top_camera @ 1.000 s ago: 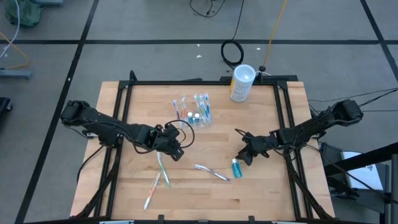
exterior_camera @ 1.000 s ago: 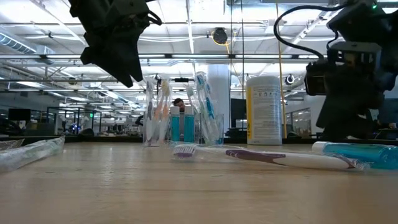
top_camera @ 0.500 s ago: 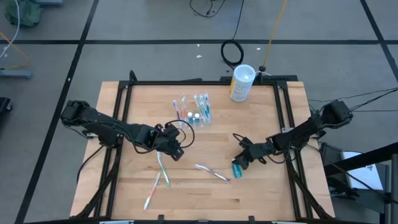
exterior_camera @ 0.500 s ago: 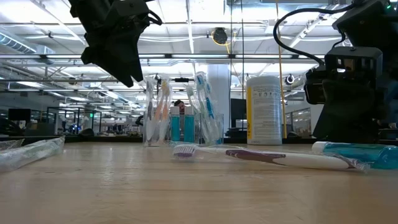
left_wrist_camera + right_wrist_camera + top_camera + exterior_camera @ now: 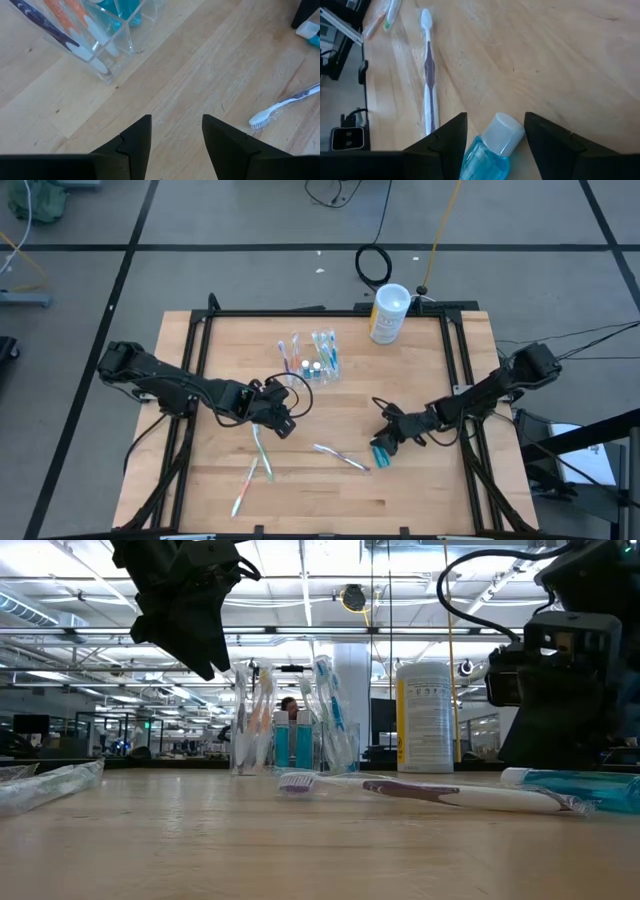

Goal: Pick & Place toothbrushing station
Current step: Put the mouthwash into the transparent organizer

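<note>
- I'm lowering the right gripper [image 5: 383, 445], fingers spread, onto the tube [image 5: 491, 143] at the table's [image 5: 420, 490] five o'clock; it has closed in.
- Left gripper [image 5: 283, 420] is hovering open, unmoved.

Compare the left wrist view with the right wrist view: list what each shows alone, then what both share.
Left wrist only: the clear holder with toothbrushes standing in it, and the open left gripper above bare wood.

Right wrist only: the orange and green toothbrushes lying on the table.

Both: the teal tube and the purple-handled toothbrush lying on the table.
</note>
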You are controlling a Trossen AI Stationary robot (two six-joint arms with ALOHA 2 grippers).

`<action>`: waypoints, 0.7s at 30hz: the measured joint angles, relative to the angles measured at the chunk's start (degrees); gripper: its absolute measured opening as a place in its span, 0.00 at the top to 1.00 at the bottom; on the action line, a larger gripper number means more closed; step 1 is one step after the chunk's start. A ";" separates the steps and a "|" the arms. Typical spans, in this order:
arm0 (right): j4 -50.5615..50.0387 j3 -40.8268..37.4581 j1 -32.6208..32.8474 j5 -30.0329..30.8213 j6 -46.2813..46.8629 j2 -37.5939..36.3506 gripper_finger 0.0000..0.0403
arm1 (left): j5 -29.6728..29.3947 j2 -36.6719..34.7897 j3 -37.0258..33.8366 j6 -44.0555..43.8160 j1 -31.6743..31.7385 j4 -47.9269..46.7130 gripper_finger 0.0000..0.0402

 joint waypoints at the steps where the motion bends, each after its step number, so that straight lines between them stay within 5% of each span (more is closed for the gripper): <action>1: 0.02 0.00 0.25 0.21 -0.27 0.12 0.53 | 0.00 0.00 0.00 0.00 0.00 0.00 0.55; 13: 0.15 -0.07 0.90 -0.10 -3.63 0.21 0.75 | 0.02 0.02 0.00 0.04 0.00 0.00 0.55; 21: 4.45 -0.22 0.19 -0.75 -7.75 -0.01 0.79 | 0.02 0.02 0.00 0.11 0.00 0.00 0.55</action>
